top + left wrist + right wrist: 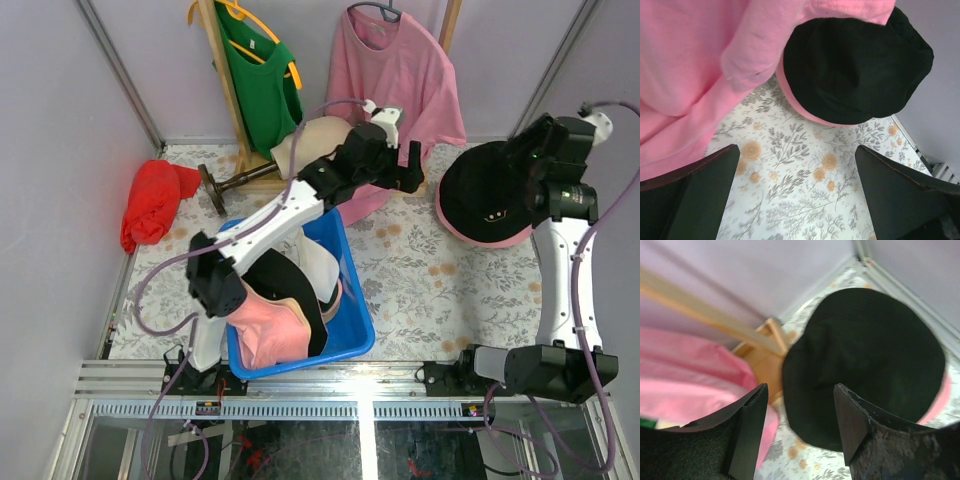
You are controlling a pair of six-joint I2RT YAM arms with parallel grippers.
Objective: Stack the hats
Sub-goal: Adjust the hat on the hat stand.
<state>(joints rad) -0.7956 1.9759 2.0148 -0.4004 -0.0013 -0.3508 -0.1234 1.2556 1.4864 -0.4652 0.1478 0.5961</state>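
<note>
A black bucket hat [485,195] lies on top of a pink hat [452,230] on the table at the back right. It also shows in the left wrist view [855,65] and the right wrist view [865,355]. More hats sit in the blue bin [358,300]: a pink one [270,335], a black one [285,280] and a white one [322,265]. My left gripper [412,170] [797,200] is open and empty above the table, left of the stacked pair. My right gripper [522,160] [800,405] is open and empty above the black hat.
A cream mannequin head [315,140] lies on its wooden stand behind my left arm. A red cloth bundle [150,200] lies at the back left. A green shirt [262,85] and a pink shirt [395,80] hang at the back; the pink shirt's hem [695,75] hangs close to my left gripper.
</note>
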